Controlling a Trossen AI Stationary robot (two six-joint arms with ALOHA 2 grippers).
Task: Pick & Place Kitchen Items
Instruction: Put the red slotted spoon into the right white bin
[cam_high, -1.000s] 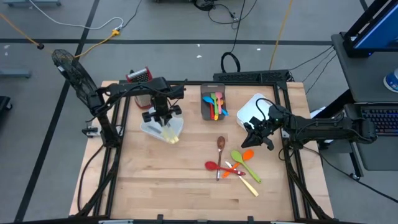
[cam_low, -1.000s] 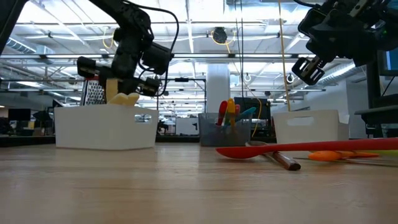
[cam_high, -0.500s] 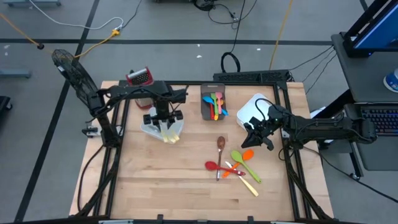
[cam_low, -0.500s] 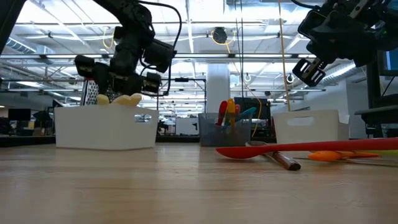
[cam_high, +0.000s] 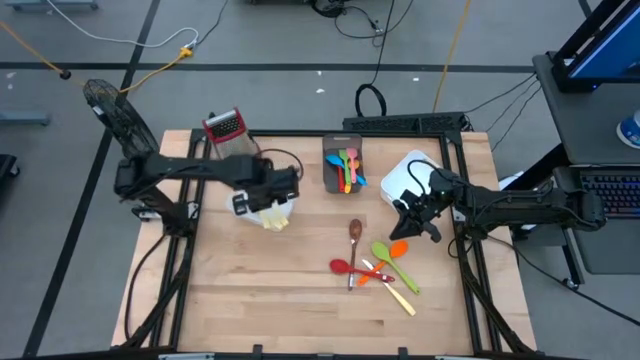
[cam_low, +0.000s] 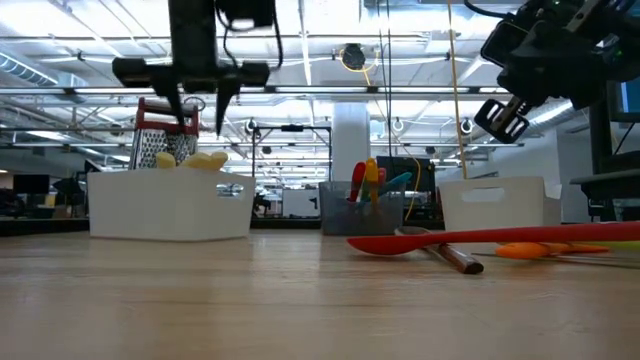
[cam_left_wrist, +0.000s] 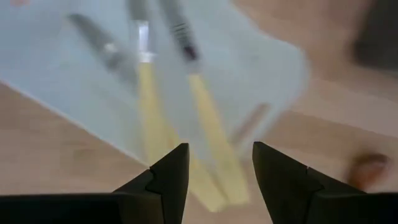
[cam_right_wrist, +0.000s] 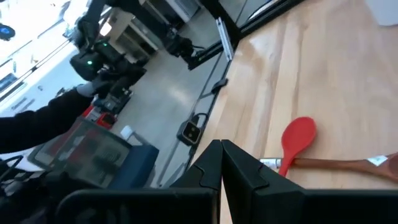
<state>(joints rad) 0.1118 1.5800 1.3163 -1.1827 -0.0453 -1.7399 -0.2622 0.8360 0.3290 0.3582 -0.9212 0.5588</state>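
Left gripper (cam_left_wrist: 214, 180) is hovering empty, fingers parted, directly above cream-handled cutlery (cam_left_wrist: 208, 127) lying in the white bin (cam_left_wrist: 273, 68). Right gripper (cam_right_wrist: 221, 163) is waiting closed, the red spoon (cam_right_wrist: 296, 140) just ahead.

I find no readable text, label, brand, number or sign in any of my camera views.
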